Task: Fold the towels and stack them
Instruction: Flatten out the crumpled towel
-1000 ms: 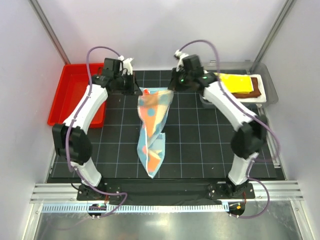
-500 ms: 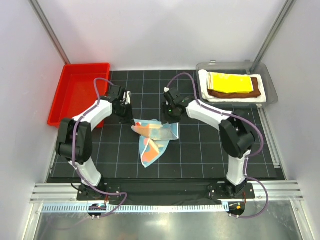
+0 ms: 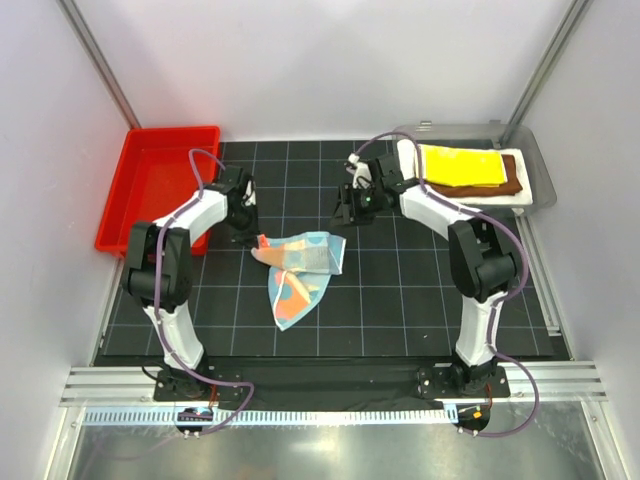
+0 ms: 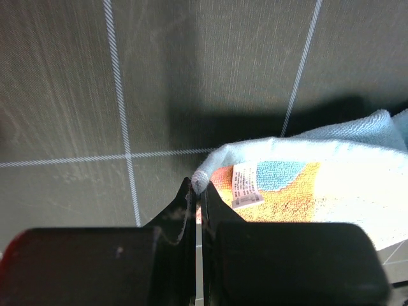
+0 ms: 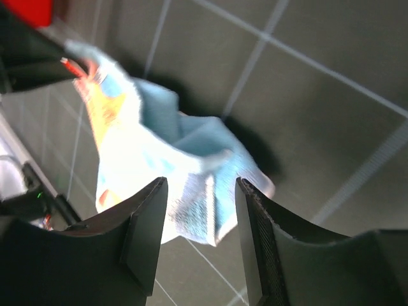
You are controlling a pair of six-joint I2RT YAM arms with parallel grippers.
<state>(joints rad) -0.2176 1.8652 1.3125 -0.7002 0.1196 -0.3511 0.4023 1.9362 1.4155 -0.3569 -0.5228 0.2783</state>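
Inventory from my remote station, top view unless noted.

1. Light blue towel, orange spots: I see it lying crumpled and partly folded on the black grid mat, centre of the frame, slightly left. Its widest part runs across the top and it narrows to a point at lower left. In the left wrist view a small printed label shows near its corner.

2. Left gripper: at the towel's upper left corner. In the left wrist view I read the left gripper as closed, its jaws pinching the pale rim of the light blue towel low against the mat.

3. Right gripper: just above the towel's upper right corner in the frame. In the right wrist view the right gripper has its jaws spread with nothing between them, and the light blue towel lies beneath, clear of both fingers.

4. Yellow towel: folded, on top of the stack at upper right.

5. Rust-brown towel: folded, under the yellow one.

6. White towel: at the bottom of the stack, its edges showing around the others.

7. Clear tray: holds the stack, at the upper right of the mat.

8. Red bin: upper left, on the mat.
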